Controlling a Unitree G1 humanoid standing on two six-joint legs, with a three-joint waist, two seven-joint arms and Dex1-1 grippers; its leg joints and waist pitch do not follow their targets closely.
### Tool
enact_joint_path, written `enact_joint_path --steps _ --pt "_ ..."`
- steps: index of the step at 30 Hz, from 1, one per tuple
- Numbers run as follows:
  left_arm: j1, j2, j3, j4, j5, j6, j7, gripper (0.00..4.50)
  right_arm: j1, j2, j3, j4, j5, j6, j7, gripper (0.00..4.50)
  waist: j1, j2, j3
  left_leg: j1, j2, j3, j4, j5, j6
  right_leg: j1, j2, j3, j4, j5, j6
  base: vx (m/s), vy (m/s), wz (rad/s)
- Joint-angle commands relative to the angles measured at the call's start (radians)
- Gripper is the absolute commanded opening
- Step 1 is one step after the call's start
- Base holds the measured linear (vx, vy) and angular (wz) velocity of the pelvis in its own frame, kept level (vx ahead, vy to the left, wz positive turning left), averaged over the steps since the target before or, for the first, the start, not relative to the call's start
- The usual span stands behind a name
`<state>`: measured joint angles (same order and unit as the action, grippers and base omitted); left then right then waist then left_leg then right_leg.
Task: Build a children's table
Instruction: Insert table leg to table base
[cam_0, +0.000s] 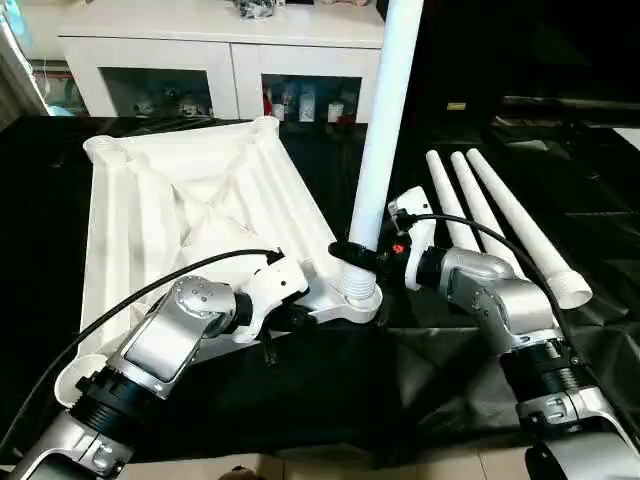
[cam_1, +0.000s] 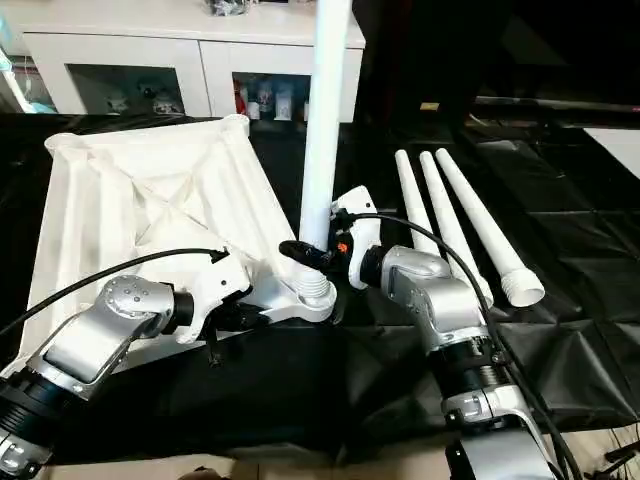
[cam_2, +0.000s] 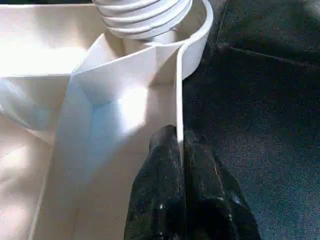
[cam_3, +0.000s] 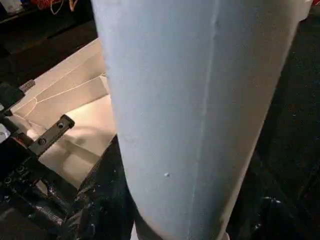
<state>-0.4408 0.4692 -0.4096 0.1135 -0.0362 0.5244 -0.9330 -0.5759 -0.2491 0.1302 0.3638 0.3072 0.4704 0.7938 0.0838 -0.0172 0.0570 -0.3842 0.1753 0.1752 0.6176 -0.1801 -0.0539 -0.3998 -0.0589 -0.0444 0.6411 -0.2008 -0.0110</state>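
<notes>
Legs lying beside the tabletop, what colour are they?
White; the three loose legs lie on black sheeting, clearest in the left eye view.

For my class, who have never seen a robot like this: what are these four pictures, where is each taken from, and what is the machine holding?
A two-armed robot is building a small table. Two pictures come from cameras on its head, two from cameras on its wrists. On the black sheet lies the white tabletop, upside down. The left gripper pinches the top's thin edge. The right gripper holds one upright leg standing in the top's near corner socket. Three spare legs lie side by side to the right.
</notes>
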Motion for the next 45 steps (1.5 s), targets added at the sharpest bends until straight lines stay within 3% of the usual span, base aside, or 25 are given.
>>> enact_joint_path --steps 1,16,31,34,35,36,37,40,42,44,45 --pt "-0.001 0.005 -0.01 0.001 0.01 0.002 -0.005 0.0 0.028 -0.018 0.022 -0.007 -0.003 0.055 0.022 1.86 -0.004 0.003 -0.062 0.022 0.053 -0.02 -0.088 -0.23 -0.02 0.039 -0.081 0.05 -0.087 -0.225 -0.185 0.0 0.0 0.0" --pt "-0.016 0.005 -0.012 0.022 0.018 -0.013 -0.013 0.0 0.034 -0.094 -0.005 -0.108 0.03 0.106 0.093 1.86 -0.001 0.006 -0.062 0.021 0.053 -0.02 -0.086 -0.227 -0.014 0.039 -0.082 0.049 -0.09 -0.225 -0.192 0.0 0.0 0.0" --pt "-0.026 0.005 -0.017 0.038 0.03 -0.03 -0.025 0.0 0.024 -0.009 -0.036 0.062 -0.004 0.017 -0.006 1.86 -0.004 0.014 -0.06 0.024 0.054 -0.022 -0.09 -0.269 -0.032 0.036 -0.082 0.049 -0.091 -0.23 -0.2 0.0 0.0 0.0" --pt "-0.027 0.006 -0.017 0.042 0.033 -0.035 -0.027 0.0 0.041 -0.005 -0.045 0.069 0.0 0.007 -0.008 1.86 -0.003 0.016 -0.06 0.025 0.054 -0.023 -0.091 -0.289 -0.038 0.035 -0.084 0.05 -0.094 -0.259 -0.193 0.0 0.0 0.0" --pt "-0.028 0.006 -0.016 0.043 0.033 -0.036 -0.027 0.0 0.056 -0.002 -0.054 0.071 0.007 -0.001 -0.01 1.86 -0.003 0.022 -0.06 0.026 0.054 -0.025 -0.093 -0.296 -0.041 0.035 -0.083 0.05 -0.094 -0.258 -0.192 0.0 0.0 0.0" --pt "-0.028 0.007 -0.016 0.043 0.033 -0.037 -0.028 0.0 0.062 0.0 -0.058 0.071 0.01 -0.004 -0.01 1.86 -0.004 0.019 -0.06 0.026 0.054 -0.024 -0.093 -0.299 -0.041 0.034 -0.083 0.05 -0.095 -0.259 -0.191 0.0 0.0 0.0" --pt "-0.029 0.007 -0.015 0.044 0.034 -0.038 -0.029 0.0 0.081 0.004 -0.065 0.071 0.016 -0.014 -0.009 1.86 -0.001 0.027 -0.061 0.026 0.055 -0.027 -0.093 -0.301 -0.044 0.034 -0.084 0.05 -0.093 -0.254 -0.193 0.0 0.0 0.0" --pt "-0.034 0.008 -0.01 0.052 0.034 -0.041 -0.029 0.0 0.124 0.018 -0.081 0.073 0.021 -0.043 -0.016 1.86 -0.002 0.025 -0.062 0.024 0.054 -0.026 -0.093 -0.301 -0.042 0.036 -0.083 0.05 -0.093 -0.221 -0.197 0.0 0.0 0.0" --pt "-0.038 0.008 -0.007 0.058 0.033 -0.043 -0.031 0.0 0.151 0.028 -0.095 0.071 0.026 -0.065 -0.027 1.86 0.0 0.038 -0.062 0.025 0.053 -0.027 -0.093 -0.306 -0.04 0.036 -0.083 0.049 -0.093 -0.218 -0.203 0.0 0.0 0.0" --pt "-0.042 0.009 -0.006 0.062 0.033 -0.044 -0.033 0.0 0.166 0.034 -0.103 0.069 0.028 -0.077 -0.035 1.86 -0.002 0.032 -0.062 0.025 0.053 -0.027 -0.095 -0.319 -0.039 0.037 -0.081 0.048 -0.095 -0.23 -0.202 0.0 0.0 0.0" --pt "-0.042 0.009 -0.006 0.063 0.033 -0.045 -0.033 0.0 0.167 0.034 -0.103 0.069 0.028 -0.078 -0.035 1.86 -0.001 0.035 -0.062 0.026 0.052 -0.026 -0.095 -0.322 -0.038 0.036 -0.082 0.048 -0.097 -0.243 -0.2 0.0 0.0 0.0"
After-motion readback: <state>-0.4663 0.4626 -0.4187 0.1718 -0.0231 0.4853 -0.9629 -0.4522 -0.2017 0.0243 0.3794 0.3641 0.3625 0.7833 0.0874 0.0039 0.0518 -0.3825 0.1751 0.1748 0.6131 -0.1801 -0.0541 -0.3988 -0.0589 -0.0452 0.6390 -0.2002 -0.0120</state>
